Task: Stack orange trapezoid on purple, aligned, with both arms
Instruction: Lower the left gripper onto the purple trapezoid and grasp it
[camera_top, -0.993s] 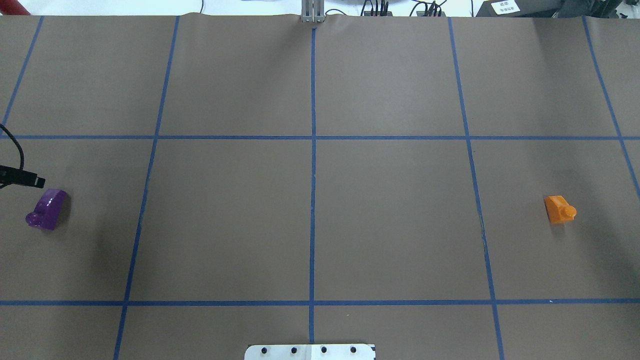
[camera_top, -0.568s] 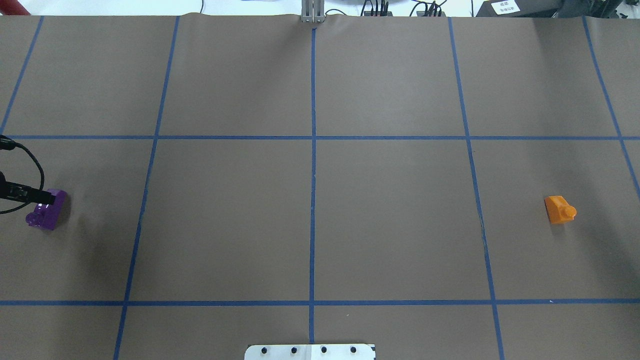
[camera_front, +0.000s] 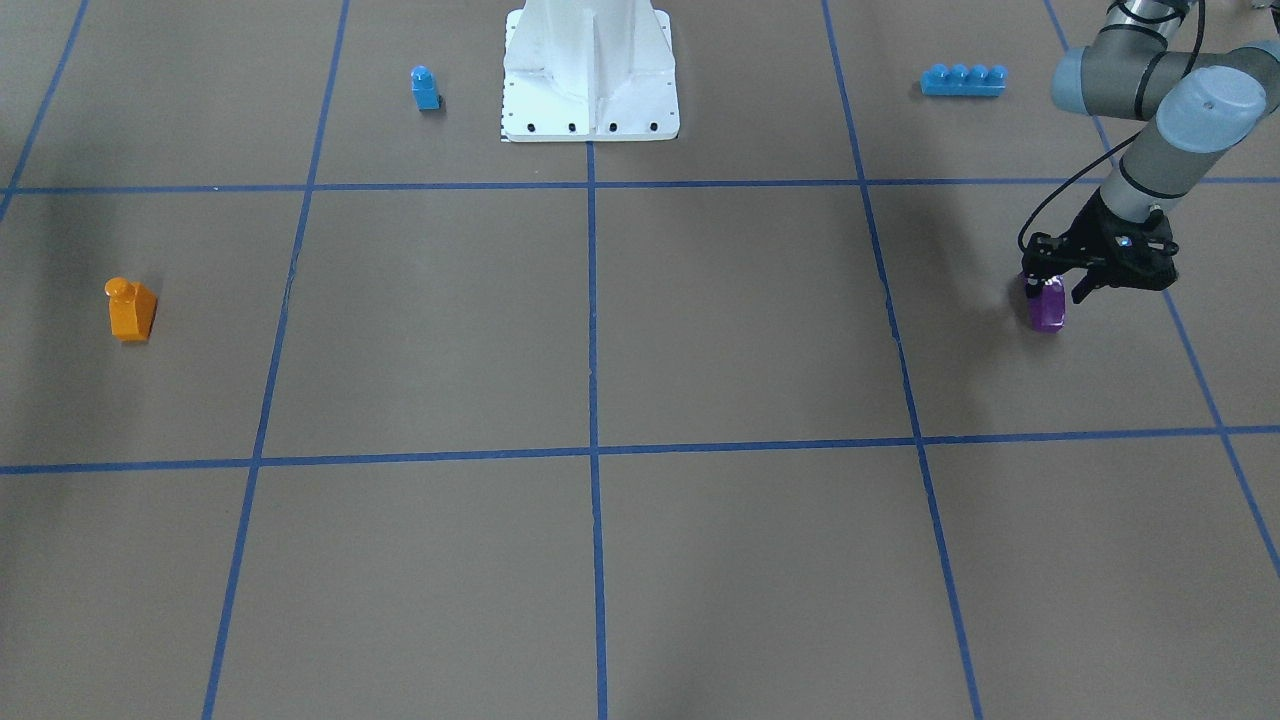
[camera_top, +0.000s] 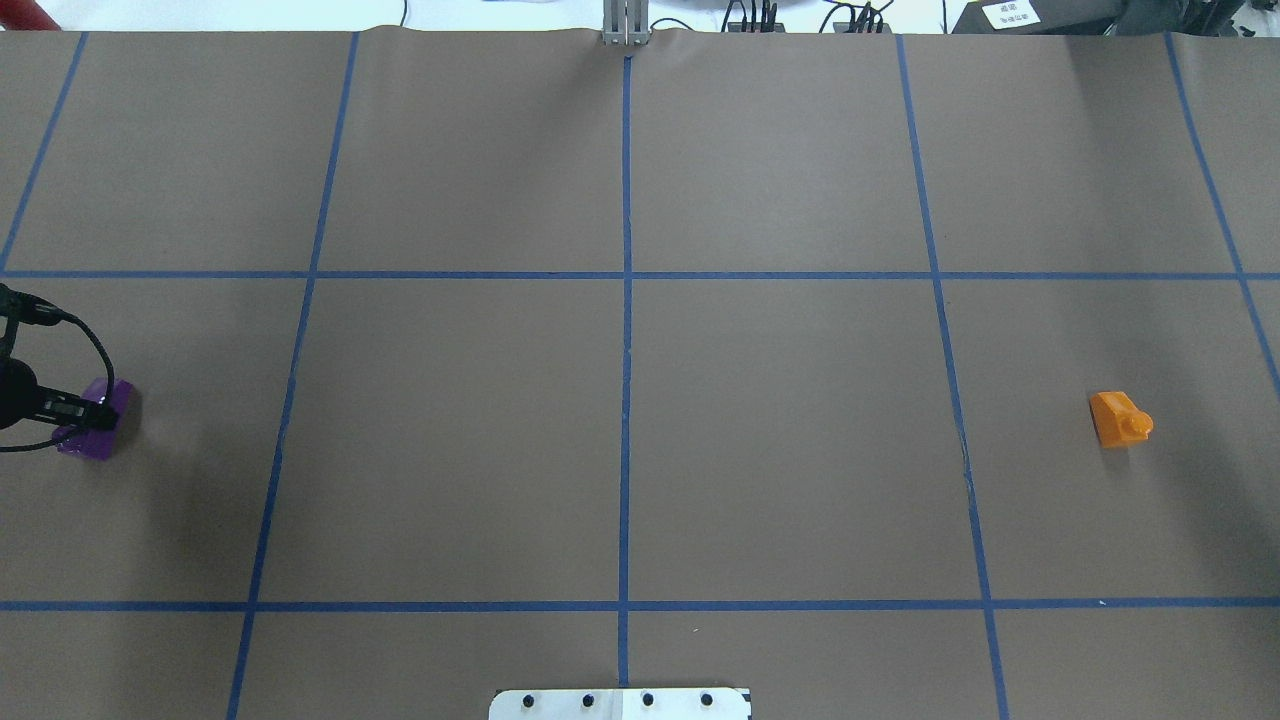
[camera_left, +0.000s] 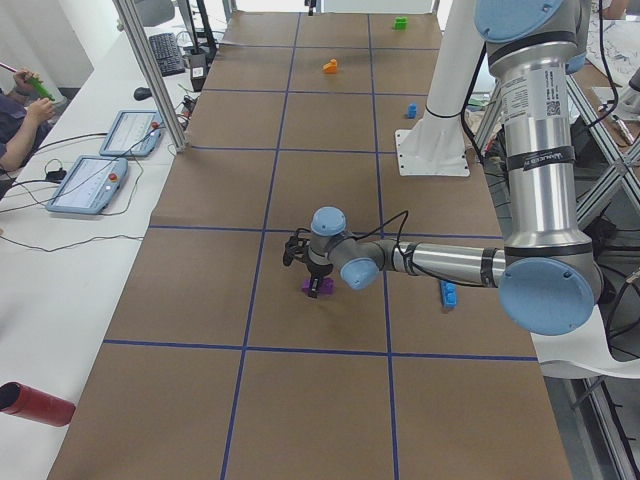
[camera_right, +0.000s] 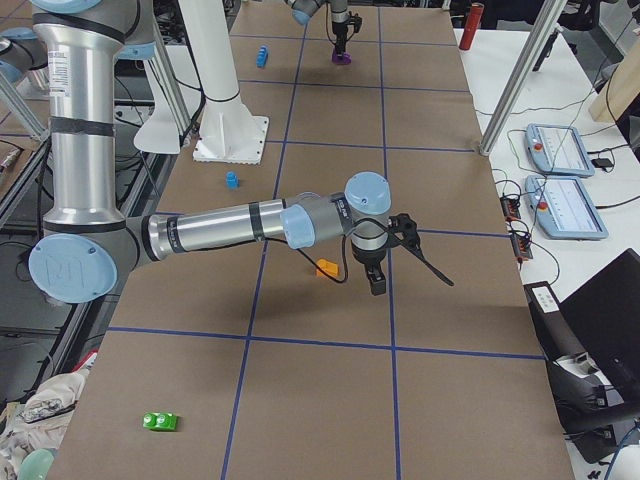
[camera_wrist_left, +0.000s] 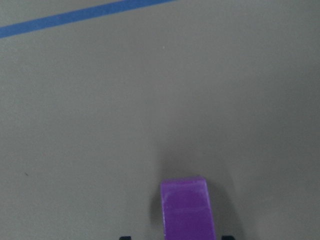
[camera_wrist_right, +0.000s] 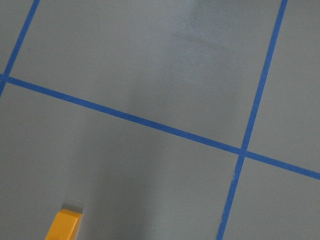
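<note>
At the overhead view's left edge, the left gripper (camera_front: 1054, 290) straddles the purple (camera_front: 1047, 310) on the worktop (camera_top: 780, 450), jaws apart. The orange trapezoid (camera_top: 1118, 420) lies mid-right; the right gripper (camera_right: 376, 284) hovers near it, jaws wide open.

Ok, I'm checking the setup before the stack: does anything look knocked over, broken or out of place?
Nothing stands out. The purple brick sits on the paper inside the open left claw, the orange trapezoid sits free at the opposite end, and neither shows damage.
</note>
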